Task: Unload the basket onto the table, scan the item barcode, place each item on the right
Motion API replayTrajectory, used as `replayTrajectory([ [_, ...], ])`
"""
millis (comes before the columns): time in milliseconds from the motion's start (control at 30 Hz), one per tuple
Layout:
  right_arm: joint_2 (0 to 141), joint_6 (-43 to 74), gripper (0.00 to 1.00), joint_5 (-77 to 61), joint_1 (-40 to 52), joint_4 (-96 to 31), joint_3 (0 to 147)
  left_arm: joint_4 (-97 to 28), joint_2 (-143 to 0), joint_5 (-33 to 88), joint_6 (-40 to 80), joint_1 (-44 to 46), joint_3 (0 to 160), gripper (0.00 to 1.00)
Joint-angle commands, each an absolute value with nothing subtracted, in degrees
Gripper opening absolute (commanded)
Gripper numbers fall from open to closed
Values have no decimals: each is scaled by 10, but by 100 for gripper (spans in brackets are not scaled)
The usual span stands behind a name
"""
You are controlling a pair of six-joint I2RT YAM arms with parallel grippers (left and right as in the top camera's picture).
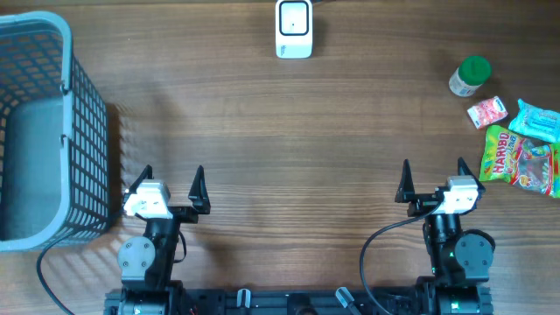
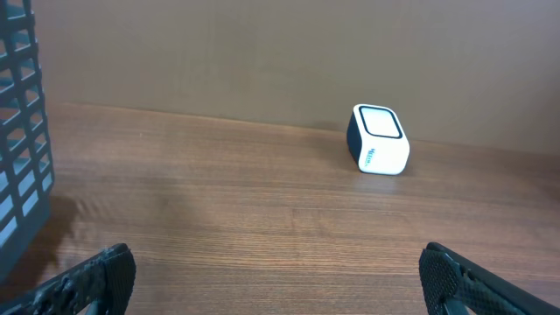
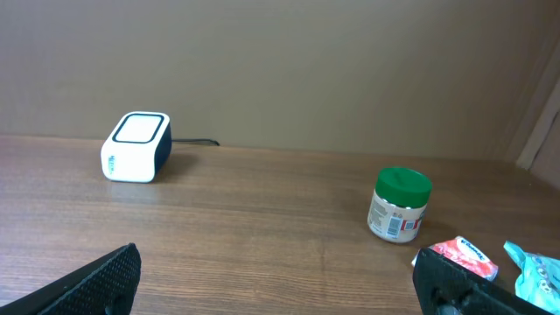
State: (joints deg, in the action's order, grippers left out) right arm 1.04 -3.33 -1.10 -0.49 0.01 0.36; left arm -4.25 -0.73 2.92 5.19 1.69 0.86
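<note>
- Bench of brown wood grain carried everything I saw from the overhead camera.
- My left hand sat at the near edge, left of centre. Its two black fingers were spread as wide as they go, gripping nothing and touching nothing.
- My right hand sat at the near edge on the right side, its jaws just as wide apart and likewise empty.
- The white box-shaped barcode scanner stood at the far edge near the middle, its dark-framed window facing up. A thin dark cable ran off behind it.
- The scanner was well apart from both hands. It lay ahead and to the right in the left wrist view, and ahead and to the left in the right wrist view.
- The items to scan lay in a cluster by the right edge, all clear of the scanner.
- The small upright jar with a green lid stood farthest back.
- The pink-and-white packet lay just beside the jar on its near side.
- The light-blue packet lay to the right of the pink one.
- The green Haribo sweets bag lay flat, nearest to my right hand. Whether it touched the blue packet I could not tell.
- The grey-blue plastic mesh basket stood along the left edge, near my left hand.
</note>
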Motion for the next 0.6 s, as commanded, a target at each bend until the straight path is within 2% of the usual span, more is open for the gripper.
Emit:
replayTrajectory([
  [0, 2, -41, 100, -18, -8, 1, 3, -42, -2, 33, 49, 13, 3, 100],
  [567, 2, -41, 100, -18, -8, 1, 3, -42, -3, 33, 49, 13, 3, 100],
])
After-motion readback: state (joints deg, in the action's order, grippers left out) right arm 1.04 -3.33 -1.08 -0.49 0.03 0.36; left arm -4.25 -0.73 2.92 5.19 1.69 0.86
